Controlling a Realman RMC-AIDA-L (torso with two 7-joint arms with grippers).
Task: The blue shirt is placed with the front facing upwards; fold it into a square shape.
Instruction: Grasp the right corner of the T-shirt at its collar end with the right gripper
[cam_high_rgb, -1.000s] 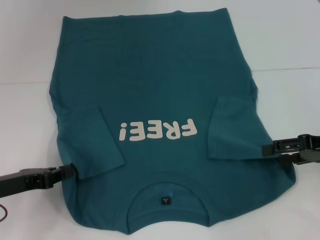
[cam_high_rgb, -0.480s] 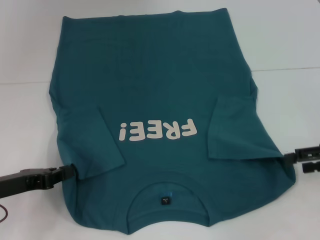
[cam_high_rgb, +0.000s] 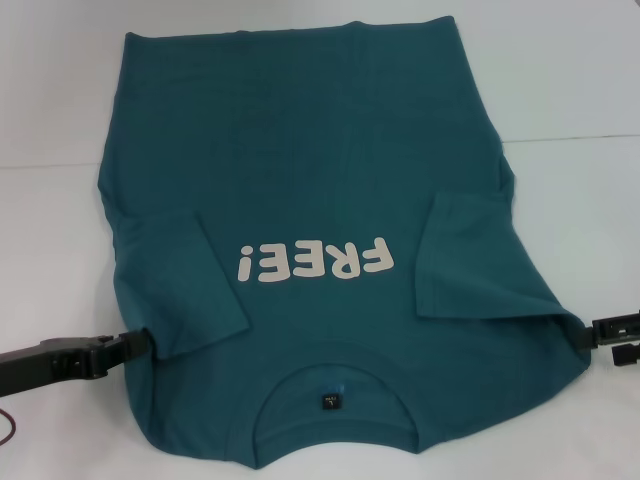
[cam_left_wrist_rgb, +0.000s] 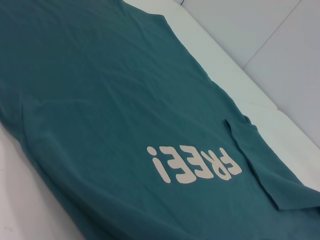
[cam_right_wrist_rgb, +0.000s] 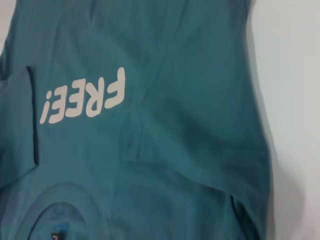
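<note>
Item: blue shirt (cam_high_rgb: 310, 200), short-sleeved, front up, spread on a white counter (cam_high_rgb: 580, 90).

Near edge: round collar (cam_high_rgb: 335, 385) with a small black tag (cam_high_rgb: 331, 402), closest to the robot. White "FREE!" lettering (cam_high_rgb: 315, 262) sits just beyond it and reads upside down in the head view. Both sleeves are folded inward onto the chest: left sleeve (cam_high_rgb: 185, 285), right sleeve (cam_high_rgb: 475, 260).

Far edge: hem (cam_high_rgb: 290, 35), running roughly straight across.

Orientation: long axis runs near to far, collar toward the robot, hem away. The body is somewhat wider at the shoulders than at the hem.

Left end effector (cam_high_rgb: 135, 345): low on the counter, tip touching the shirt's left side edge just below the folded sleeve. Whether it is parted or closed, or has pinched any cloth, cannot be told.

Right end effector (cam_high_rgb: 610, 335): at the frame's right margin, tip just beside the right shoulder corner, mostly cut off. It is open and holds no cloth.

Risks, judged:
- Uneven holds, one side gripped and the other not, would skew the cloth and spoil a square outline.
- A shallow pinch on a single layer could slip out during a lift.
- Dragging the shoulder edge could pull the folded sleeves back open.
- Loose rumpling near the right shoulder may be trapped as a crease.
</note>
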